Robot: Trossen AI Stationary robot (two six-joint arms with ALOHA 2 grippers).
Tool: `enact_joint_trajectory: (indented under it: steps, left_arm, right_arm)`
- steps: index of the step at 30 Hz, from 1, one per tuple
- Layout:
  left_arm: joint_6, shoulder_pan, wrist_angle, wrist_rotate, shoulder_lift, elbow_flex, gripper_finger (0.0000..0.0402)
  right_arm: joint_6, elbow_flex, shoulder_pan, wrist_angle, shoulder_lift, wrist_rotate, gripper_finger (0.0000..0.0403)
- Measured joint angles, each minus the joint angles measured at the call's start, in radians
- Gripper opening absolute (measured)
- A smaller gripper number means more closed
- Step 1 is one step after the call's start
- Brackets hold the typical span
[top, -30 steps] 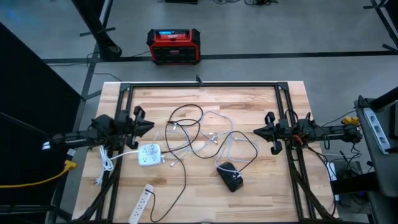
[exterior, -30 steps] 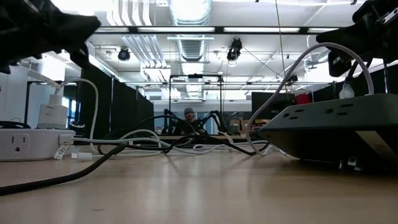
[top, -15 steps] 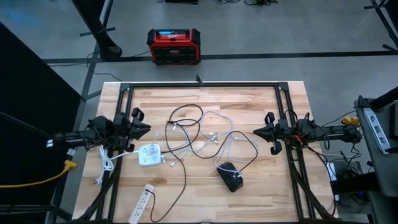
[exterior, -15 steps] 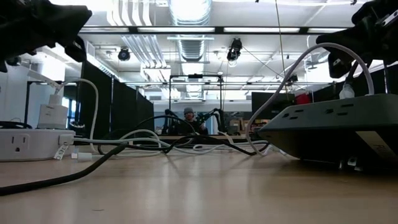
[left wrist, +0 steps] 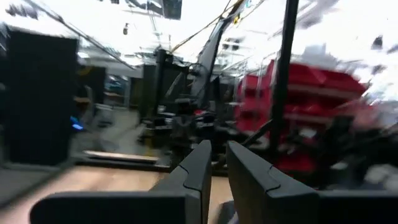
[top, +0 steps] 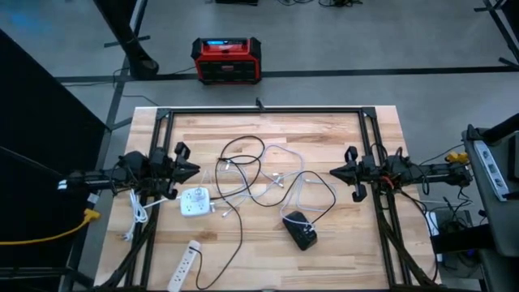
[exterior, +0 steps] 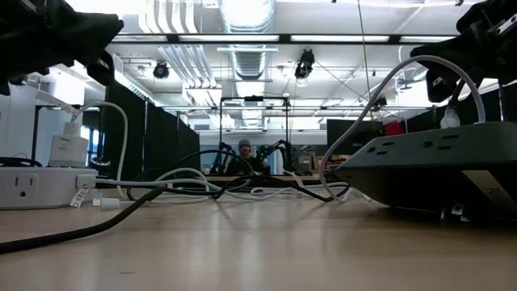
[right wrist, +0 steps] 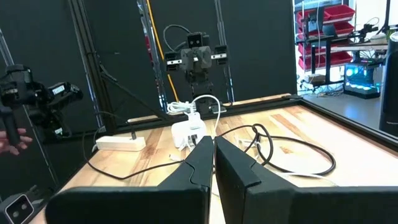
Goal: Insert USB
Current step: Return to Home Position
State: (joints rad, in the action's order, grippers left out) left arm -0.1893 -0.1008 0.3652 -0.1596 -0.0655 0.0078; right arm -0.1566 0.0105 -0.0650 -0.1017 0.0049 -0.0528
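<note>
Left pincer [top: 195, 170] has stayed near the table's [top: 324, 138] left edge.

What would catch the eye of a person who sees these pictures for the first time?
The tangle of black and white cables in the middle of the wooden table stands out first, running to a white outlet extension and a black outlet extension. The left gripper and right gripper face each other from opposite sides.
</note>
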Motion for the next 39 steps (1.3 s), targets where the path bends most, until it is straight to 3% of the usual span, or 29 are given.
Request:
enact_joint_trajectory:
  steps: [7,18,22,25,29,39]
  left_arm:
    - [0.267,0.0,0.0,0.026,-0.039,0.0,0.0039]
    - [0.269,0.0,0.0,0.027,-0.081,0.0,0.0039]
    - [0.174,0.0,0.063,0.036,-0.074,0.003,0.0039]
    - [0.118,0.028,0.2,0.165,-0.079,0.008,0.0039]
    - [0.108,0.115,0.165,0.361,-0.051,0.006,0.0039]
    - [0.044,0.191,-0.009,0.338,0.065,0.0,0.0039]
  right_arm:
    - [0.0,0.0,0.0,0.0,0.005,0.0,0.0]
    - [0.0,0.0,0.0,0.0,0.005,0.0,0.0]
    - [0.0,0.0,0.0,0.0,0.005,0.0,0.0]
    - [0.0,0.0,0.0,0.0,0.004,0.0,0.0]
    - [0.0,0.0,0.0,0.0,0.006,0.0,0.0]
    - [0.0,0.0,0.0,0.001,0.008,0.0,0.0]
